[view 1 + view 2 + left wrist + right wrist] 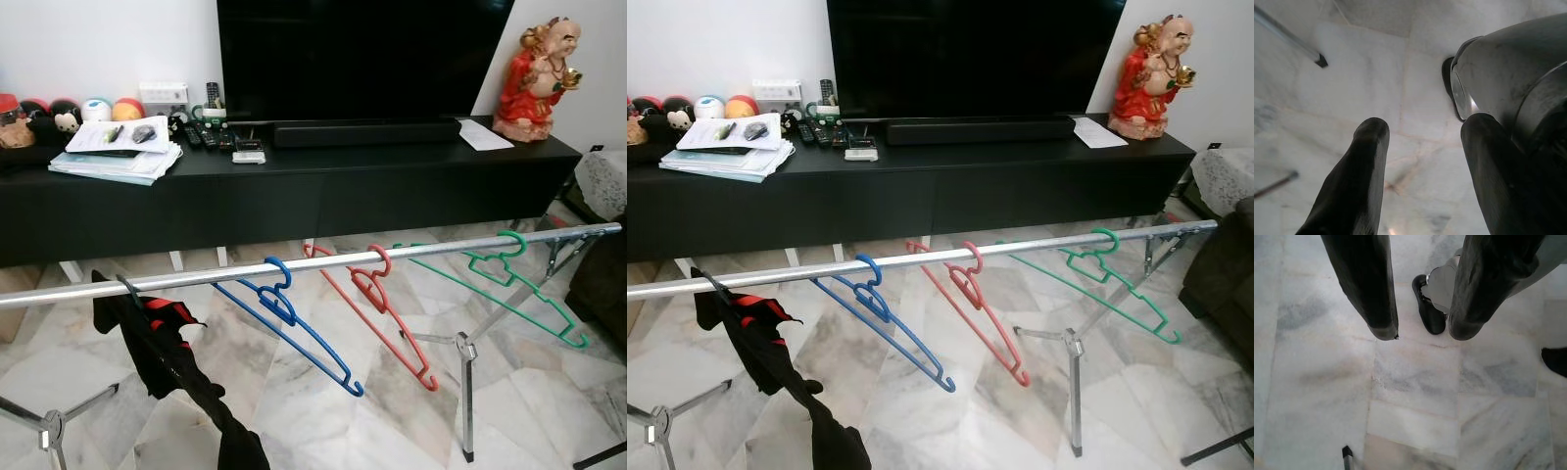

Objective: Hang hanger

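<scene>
Hanging on my rail [323, 262]: blue hanger [289, 318], red hanger [384, 308], green hanger [519, 284]. Left gripper [1420, 142] and right gripper [1420, 330] both spread, empty, over marble floor [1415, 396].

I'm in a home living rm. Big dark TV [362, 59] w/ soundbar [367, 132] on a long black media console [294, 196], remotes [201, 132] and papers [118, 152] at its left end, red figurine [537, 78] at the right end. Marble tile floor [294, 392]. Metal drying rack rail [313, 264] w/ plastic hangers [382, 304] in front.
</scene>
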Controlling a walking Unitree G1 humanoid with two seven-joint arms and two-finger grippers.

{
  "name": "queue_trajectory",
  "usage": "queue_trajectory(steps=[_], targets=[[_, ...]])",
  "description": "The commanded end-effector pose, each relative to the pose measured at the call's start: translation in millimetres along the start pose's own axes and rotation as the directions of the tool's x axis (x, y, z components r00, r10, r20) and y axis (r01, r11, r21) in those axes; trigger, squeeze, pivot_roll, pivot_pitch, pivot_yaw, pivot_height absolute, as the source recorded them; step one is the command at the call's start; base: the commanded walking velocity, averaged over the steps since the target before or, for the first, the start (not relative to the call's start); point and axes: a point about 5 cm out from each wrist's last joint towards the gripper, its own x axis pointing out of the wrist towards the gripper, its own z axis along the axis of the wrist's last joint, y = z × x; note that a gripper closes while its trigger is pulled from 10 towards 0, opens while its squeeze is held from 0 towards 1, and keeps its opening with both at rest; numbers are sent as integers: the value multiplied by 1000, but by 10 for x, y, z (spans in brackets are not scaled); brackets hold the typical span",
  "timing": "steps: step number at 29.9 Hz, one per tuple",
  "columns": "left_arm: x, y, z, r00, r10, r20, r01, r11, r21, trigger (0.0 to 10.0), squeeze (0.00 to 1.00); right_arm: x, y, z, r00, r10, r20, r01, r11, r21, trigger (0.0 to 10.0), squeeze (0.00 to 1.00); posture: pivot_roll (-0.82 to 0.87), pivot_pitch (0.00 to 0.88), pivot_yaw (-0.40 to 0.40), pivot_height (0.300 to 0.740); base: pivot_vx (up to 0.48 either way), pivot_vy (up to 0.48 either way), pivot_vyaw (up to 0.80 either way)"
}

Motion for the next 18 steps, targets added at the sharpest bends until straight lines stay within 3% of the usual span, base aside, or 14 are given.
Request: queue_trajectory(steps=[1,18], targets=[[14,-122,139,997,-44,55,44,999,3,10000,0,-15,-42,-30,1000,-10,-6,10,1000,-8,10000,0,15,0,-48,740,0,0,-731],[16,-119,160,997,-47,59,48,999,-10,10000,0,-9,-34,-7,1000,-8,0,8,1000,2,10000,0,21,0,-50,740,0,0,-735]])
